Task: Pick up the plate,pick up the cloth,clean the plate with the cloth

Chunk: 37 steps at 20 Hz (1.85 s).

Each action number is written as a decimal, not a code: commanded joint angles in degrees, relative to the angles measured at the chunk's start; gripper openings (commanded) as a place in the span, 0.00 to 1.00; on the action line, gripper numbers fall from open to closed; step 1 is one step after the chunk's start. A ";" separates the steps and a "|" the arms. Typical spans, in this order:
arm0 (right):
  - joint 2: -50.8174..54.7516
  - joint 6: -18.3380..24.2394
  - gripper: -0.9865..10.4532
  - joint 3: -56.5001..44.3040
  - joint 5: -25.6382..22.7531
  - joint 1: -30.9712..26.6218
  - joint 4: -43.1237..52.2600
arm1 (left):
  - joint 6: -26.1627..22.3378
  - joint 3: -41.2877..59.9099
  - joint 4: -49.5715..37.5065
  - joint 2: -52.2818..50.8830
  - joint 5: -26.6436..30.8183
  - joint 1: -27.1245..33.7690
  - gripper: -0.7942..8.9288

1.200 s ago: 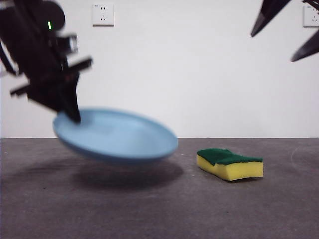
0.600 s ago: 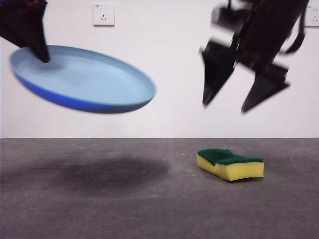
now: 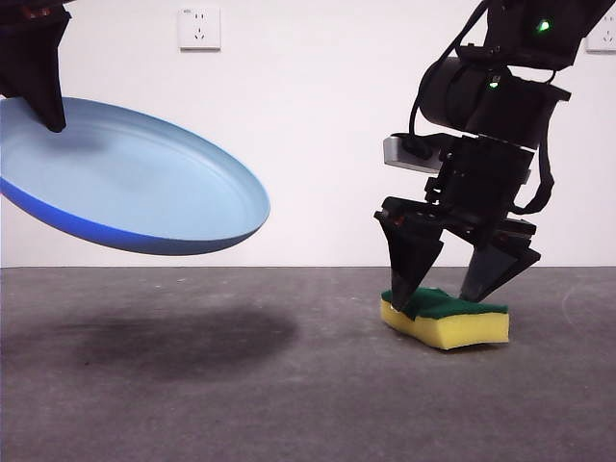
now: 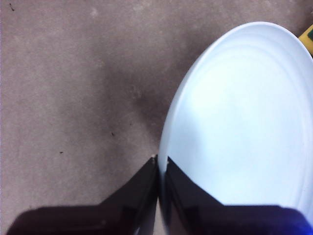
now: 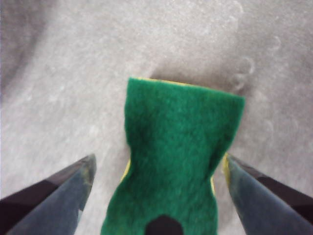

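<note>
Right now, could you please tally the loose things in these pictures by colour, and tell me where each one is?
Light blue: 1, the plate, held off the table by the left gripper, shut on its rim.
Yellow and green: 1, the sponge, lying on the table between the open jaws of the right gripper.
Total: 2

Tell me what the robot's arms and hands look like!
Both arms are black and chunky. The right hand has two pointy, wedge-shaped fingers, like a beak. Above it sits a round black part with a grey block, thin black cables looping beside it, and small green lights. The left hand also has two black pointed fingers. No writing shows on either.
</note>
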State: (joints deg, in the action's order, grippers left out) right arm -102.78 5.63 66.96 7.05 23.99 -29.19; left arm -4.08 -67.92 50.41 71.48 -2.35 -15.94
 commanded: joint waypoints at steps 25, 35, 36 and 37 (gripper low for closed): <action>14.64 -2.47 0.08 -0.02 4.31 1.66 -2.16 | 2.95 0.17 -9.81 5.57 -1.05 -1.27 0.07; 20.46 -6.21 0.08 -0.04 10.64 9.31 4.87 | 8.92 0.15 -20.68 8.57 -8.70 -14.40 0.07; 20.13 -6.19 0.08 -0.04 10.58 9.90 5.84 | 9.07 0.15 -21.57 8.57 -8.72 -15.65 0.07; 19.78 -6.19 0.08 -0.04 10.56 10.34 6.86 | 9.22 0.15 -22.69 8.57 -8.72 -16.70 0.07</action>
State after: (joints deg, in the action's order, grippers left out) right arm -82.43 -0.12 67.22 17.80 34.13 -22.94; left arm 4.36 -67.92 28.42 80.23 -10.74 -32.40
